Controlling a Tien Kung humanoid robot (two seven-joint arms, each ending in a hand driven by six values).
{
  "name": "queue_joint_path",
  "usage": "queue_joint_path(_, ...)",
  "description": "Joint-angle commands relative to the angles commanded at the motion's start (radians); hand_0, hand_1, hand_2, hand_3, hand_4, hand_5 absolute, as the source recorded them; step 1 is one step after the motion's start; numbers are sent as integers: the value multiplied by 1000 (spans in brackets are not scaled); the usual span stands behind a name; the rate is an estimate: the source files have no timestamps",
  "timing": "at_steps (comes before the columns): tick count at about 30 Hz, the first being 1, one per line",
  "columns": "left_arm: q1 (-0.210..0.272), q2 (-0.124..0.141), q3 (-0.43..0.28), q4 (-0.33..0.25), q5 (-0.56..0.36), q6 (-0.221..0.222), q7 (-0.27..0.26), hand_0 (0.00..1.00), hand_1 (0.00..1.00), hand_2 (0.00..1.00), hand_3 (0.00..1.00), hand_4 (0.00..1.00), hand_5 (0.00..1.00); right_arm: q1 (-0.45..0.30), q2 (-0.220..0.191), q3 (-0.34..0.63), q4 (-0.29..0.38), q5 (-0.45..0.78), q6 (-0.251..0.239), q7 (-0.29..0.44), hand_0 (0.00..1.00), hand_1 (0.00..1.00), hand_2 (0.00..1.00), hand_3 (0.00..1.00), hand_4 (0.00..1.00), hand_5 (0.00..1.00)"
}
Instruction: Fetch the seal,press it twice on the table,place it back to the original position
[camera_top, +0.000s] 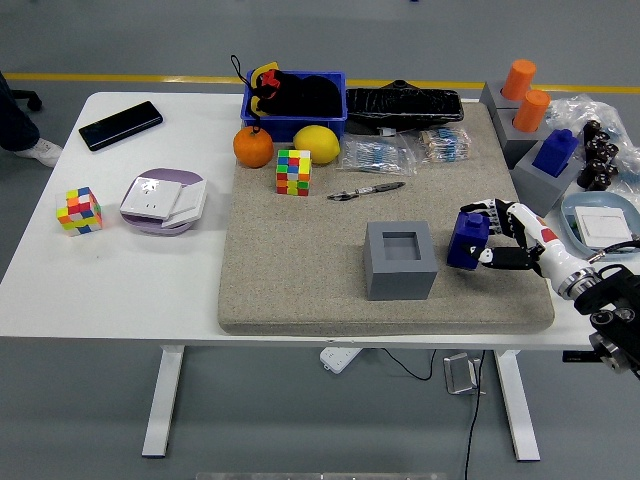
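My right hand (495, 240) has its white-and-black fingers (497, 211) wrapped around the blue seal (467, 240), gripping it from the side. The seal sits low over the grey mat (300, 270), close to the mat's right edge and just beside the grey holder block (400, 260); I cannot tell whether its base is touching the felt or a hair above it. My left hand is not in view.

As I read it, the fetch is done: the seal is out of the holder, whose square recess shows empty. This looks like one of the presses, though I cannot say which of the two. At the least, returning the seal to the holder remains.

The seal is a chunky, hard-looking blue block with a smaller knob on top, smooth and matte. The mat looks like coarse woven felt with rounded corners, soft enough to give a little under a press. The holder is a plain rigid cube with crisp edges. Beneath it all is the smooth white table (120, 290).
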Motion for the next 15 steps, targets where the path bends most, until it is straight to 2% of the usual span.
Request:
queue_joint_path(9, 0, 0, -2, -1, 2, -1, 0, 736, 696, 687, 745, 675, 305, -13, 1, -10, -28, 2, -8, 12, 576, 478, 475, 498, 625, 2)
queue_joint_path(11, -1, 0, -2, -1, 2, -1, 0, 736, 696, 687, 745, 675, 305, -15, -2, -6, -16, 7, -8, 8, 576, 478, 475, 498, 625, 2)
queue_joint_path(15, -4, 4, -2, -2, 3, -1, 0, 737, 696, 687, 745, 675, 304, -17, -33, 46, 80, 11, -10, -4, 577, 477, 477, 499, 626, 2)
